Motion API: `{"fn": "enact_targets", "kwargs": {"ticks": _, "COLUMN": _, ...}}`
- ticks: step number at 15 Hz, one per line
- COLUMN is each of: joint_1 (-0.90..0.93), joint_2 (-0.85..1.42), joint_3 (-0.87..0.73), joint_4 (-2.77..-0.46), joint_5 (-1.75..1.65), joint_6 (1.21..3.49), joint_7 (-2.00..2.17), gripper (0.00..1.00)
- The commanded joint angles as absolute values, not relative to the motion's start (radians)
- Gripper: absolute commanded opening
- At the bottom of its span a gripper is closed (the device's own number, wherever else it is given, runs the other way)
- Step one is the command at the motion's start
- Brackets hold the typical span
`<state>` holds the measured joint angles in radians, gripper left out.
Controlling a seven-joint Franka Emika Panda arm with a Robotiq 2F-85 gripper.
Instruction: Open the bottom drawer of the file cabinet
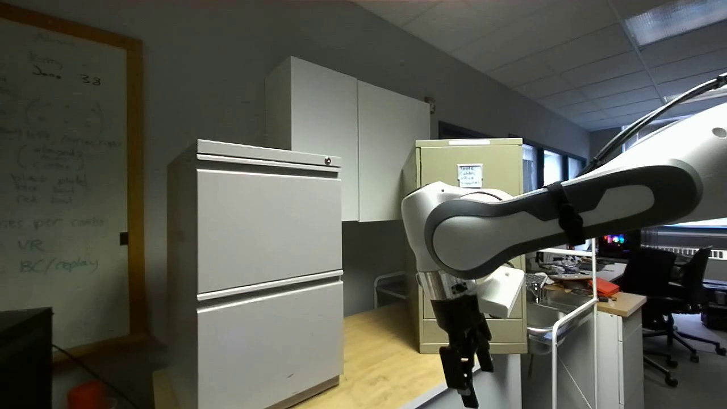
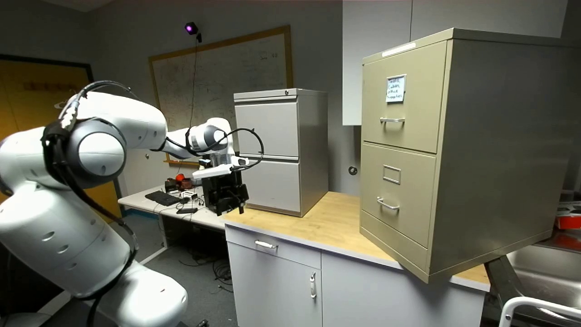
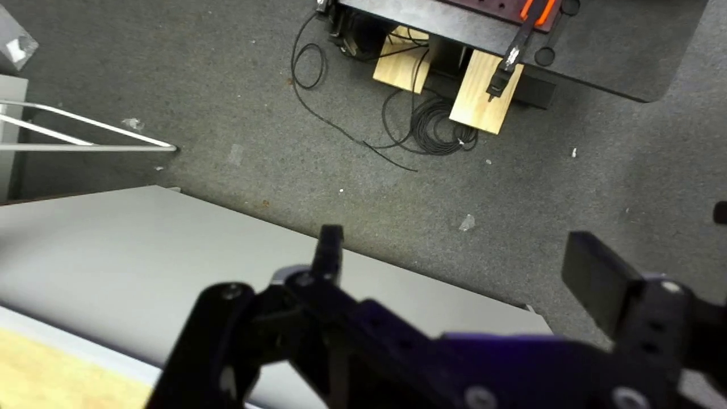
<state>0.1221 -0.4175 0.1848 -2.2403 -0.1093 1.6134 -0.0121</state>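
Wrist view: the gripper (image 3: 461, 264) is aimed downward, its fingers (image 3: 593, 278) spread apart with nothing held between them. The carpeted floor (image 3: 539, 176) and the pale base cupboard front (image 3: 170, 250) are seen below. The gap is judged wide enough for a slim pull to be straddled; the downward aim is not yet suited to one.

In an exterior view, the gripper is carried by the arm (image 2: 100, 152) on the near side of the wood-topped counter (image 2: 333, 218), toward its left end and well apart from the target. Room for the wrist to be turned is presumably provided by this position.

Farther in, at left, a pale grey two-drawer cabinet (image 2: 281, 145) is set on the counter. At right, the beige-tan file cabinet (image 2: 458, 154) is stood on the same counter, presumably so that its drawers are raised within reach. Its front lower corner is placed past the counter's near edge, by which drawer travel should be left unobstructed. The bottom drawer (image 2: 406, 193) is closed below the labelled upper drawer (image 2: 422, 104); its pull handle (image 2: 388, 205) is left exposed. A straight, gentle pull is advised, since the cabinet could be shifted.

At the far wall, white cupboards (image 2: 376, 68) are mounted, with a whiteboard (image 2: 227, 86) fixed farther left.
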Motion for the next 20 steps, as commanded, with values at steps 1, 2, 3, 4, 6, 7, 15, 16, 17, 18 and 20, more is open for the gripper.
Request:
{"fn": "enact_targets", "kwargs": {"ticks": 1, "joint_1": 0.117, "joint_2": -0.385, "joint_3": 0.188, "joint_4": -2.165, "joint_5": -0.199, "joint_6": 1.605, "joint_7": 0.013, "gripper": 1.00}}
{"fn": "enact_targets", "kwargs": {"ticks": 2, "joint_1": 0.116, "joint_2": -0.379, "joint_3": 0.188, "joint_4": -2.145, "joint_5": -0.230, "joint_6": 1.602, "joint_7": 0.007, "gripper": 1.00}}
{"fn": "enact_targets", "kwargs": {"ticks": 3, "joint_1": 0.115, "joint_2": -0.370, "joint_3": 0.188, "joint_4": -2.123, "joint_5": -0.266, "joint_6": 1.600, "joint_7": 0.000, "gripper": 1.00}}
{"fn": "enact_targets", "kwargs": {"ticks": 4, "joint_1": 0.114, "joint_2": -0.361, "joint_3": 0.189, "joint_4": -2.103, "joint_5": -0.300, "joint_6": 1.598, "joint_7": -0.008, "gripper": 1.00}}
{"fn": "enact_targets", "kwargs": {"ticks": 6, "joint_1": 0.113, "joint_2": -0.329, "joint_3": 0.187, "joint_4": -2.051, "joint_5": -0.375, "joint_6": 1.596, "joint_7": -0.032, "gripper": 1.00}}
{"fn": "enact_targets", "kwargs": {"ticks": 7, "joint_1": 0.113, "joint_2": -0.310, "joint_3": 0.185, "joint_4": -2.024, "joint_5": -0.406, "joint_6": 1.596, "joint_7": -0.042, "gripper": 1.00}}
{"fn": "enact_targets", "kwargs": {"ticks": 15, "joint_1": 0.077, "joint_2": -0.047, "joint_3": 0.114, "joint_4": -1.730, "joint_5": -0.518, "joint_6": 1.623, "joint_7": -0.210, "gripper": 1.00}}
{"fn": "enact_targets", "kwargs": {"ticks": 16, "joint_1": 0.070, "joint_2": -0.009, "joint_3": 0.102, "joint_4": -1.688, "joint_5": -0.523, "joint_6": 1.622, "joint_7": -0.238, "gripper": 1.00}}
{"fn": "enact_targets", "kwargs": {"ticks": 17, "joint_1": 0.061, "joint_2": 0.031, "joint_3": 0.089, "joint_4": -1.643, "joint_5": -0.532, "joint_6": 1.619, "joint_7": -0.264, "gripper": 1.00}}
{"fn": "enact_targets", "kwargs": {"ticks": 18, "joint_1": 0.053, "joint_2": 0.068, "joint_3": 0.078, "joint_4": -1.599, "joint_5": -0.539, "joint_6": 1.615, "joint_7": -0.285, "gripper": 1.00}}
{"fn": "enact_targets", "kwargs": {"ticks": 20, "joint_1": 0.034, "joint_2": 0.142, "joint_3": 0.050, "joint_4": -1.505, "joint_5": -0.553, "joint_6": 1.609, "joint_7": -0.324, "gripper": 1.00}}
